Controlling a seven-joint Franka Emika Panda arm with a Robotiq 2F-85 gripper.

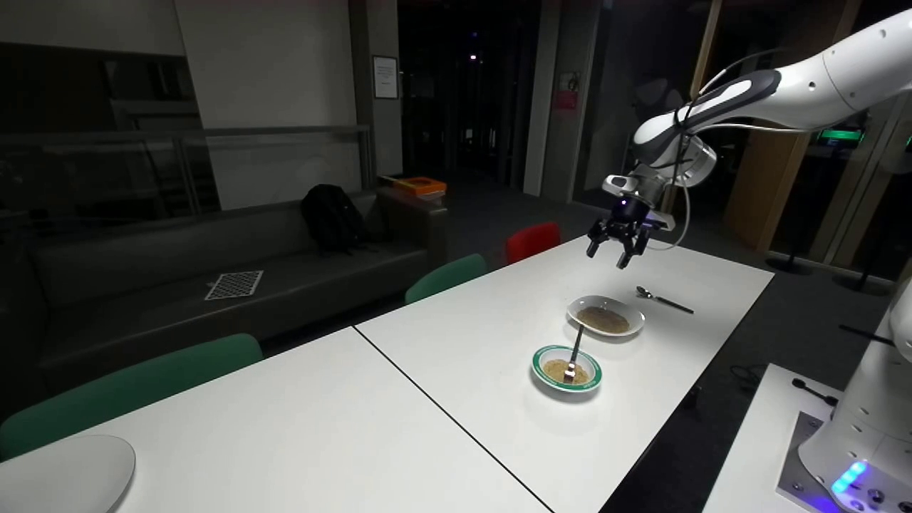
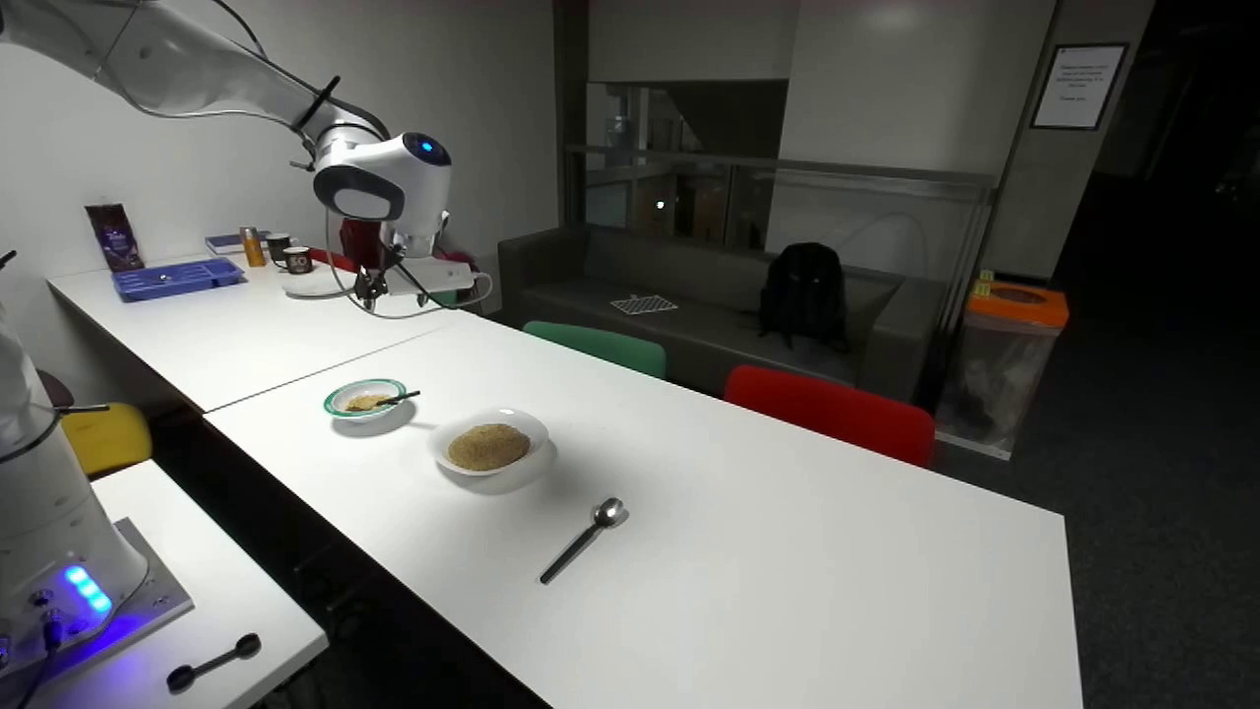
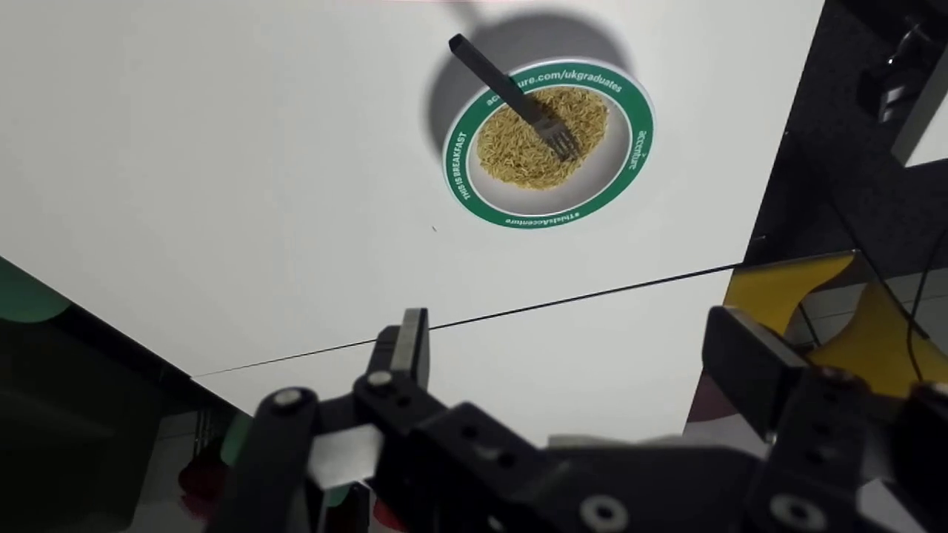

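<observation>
- The gripper (image 3: 570,337) is held in the air above the white table (image 2: 787,571); its fingers are spread wide.
- In the wrist view, the fork (image 3: 511,94) is seen in the green-rimmed bowl (image 3: 461,159), its prongs set on yellow grains (image 3: 511,152).
- There, its long line is slanted: the handle is pointed far left, the prongs near right.
- In an exterior view, a white bowl (image 2: 538,438) is seen right of the green-rimmed bowl.
- Further right and nearer, a spoon (image 2: 574,549) is laid flat, its handle pointed near left, its round end far right.
</observation>
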